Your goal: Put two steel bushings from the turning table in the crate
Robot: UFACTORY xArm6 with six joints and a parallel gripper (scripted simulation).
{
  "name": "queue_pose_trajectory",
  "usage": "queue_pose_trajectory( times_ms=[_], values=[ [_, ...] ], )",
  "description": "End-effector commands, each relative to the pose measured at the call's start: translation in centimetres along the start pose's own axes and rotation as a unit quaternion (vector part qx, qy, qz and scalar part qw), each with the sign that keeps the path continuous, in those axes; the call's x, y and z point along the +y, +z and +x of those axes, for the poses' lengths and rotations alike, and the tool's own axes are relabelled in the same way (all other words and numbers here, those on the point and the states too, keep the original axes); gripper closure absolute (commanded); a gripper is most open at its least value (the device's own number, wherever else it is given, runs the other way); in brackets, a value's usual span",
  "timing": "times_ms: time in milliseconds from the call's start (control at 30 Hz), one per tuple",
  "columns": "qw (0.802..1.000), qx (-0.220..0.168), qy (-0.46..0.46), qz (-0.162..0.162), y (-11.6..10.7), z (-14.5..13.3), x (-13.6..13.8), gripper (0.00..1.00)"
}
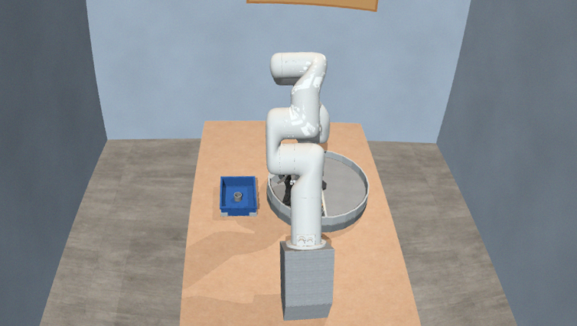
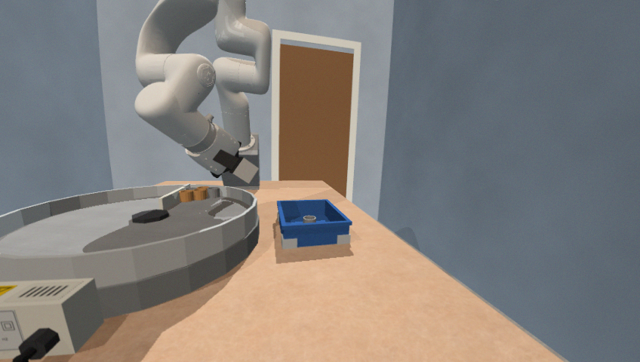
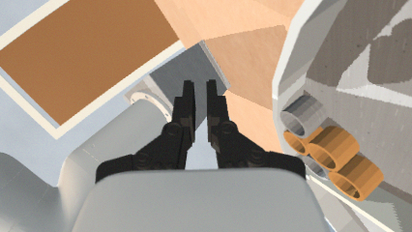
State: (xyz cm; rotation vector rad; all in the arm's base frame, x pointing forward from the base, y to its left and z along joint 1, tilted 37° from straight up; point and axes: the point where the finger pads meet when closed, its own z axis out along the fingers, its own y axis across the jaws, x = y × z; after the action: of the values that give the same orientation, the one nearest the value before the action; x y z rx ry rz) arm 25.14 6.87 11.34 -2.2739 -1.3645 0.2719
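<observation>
The grey turning table [image 1: 346, 211] [image 2: 134, 259] [image 3: 290, 63] holds a cluster of bushings by its rim. These are three brass ones [image 2: 186, 195] [image 3: 334, 145] [image 3: 358, 176] and a steel one [image 2: 213, 191] [image 3: 297, 121]. A second steel one [image 3: 314, 166] is partly hidden behind the brass. My gripper [image 3: 200, 94] is slightly open with nothing between the fingers. It hangs tilted above the table rim, left of the bushings in the wrist view. The blue crate [image 1: 236, 211] [image 2: 314, 235] stands beside the turning table and holds one steel bushing [image 1: 238, 196] [image 2: 309, 219].
A black hub [image 2: 150, 216] sits at the middle of the turning table, and a low divider wall [image 2: 175, 192] runs by the bushings. A beige control box [image 2: 44, 314] stands at the near end. The arm's grey pedestal [image 1: 306, 281] stands at the table's front.
</observation>
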Motion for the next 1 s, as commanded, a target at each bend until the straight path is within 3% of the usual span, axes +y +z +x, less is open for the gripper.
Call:
queue_pose_trajectory(
  times_ms=[0, 433, 967],
  values=[
    [0.997, 0.035, 0.076, 0.004, -0.06, -0.24, 0.07, 0.9],
    [0.976, 0.09, 0.199, 0.021, -0.19, -0.62, 0.32, 0.9],
    [0.909, 0.169, 0.376, 0.057, -0.65, -1.19, 0.96, 0.9]
  ],
)
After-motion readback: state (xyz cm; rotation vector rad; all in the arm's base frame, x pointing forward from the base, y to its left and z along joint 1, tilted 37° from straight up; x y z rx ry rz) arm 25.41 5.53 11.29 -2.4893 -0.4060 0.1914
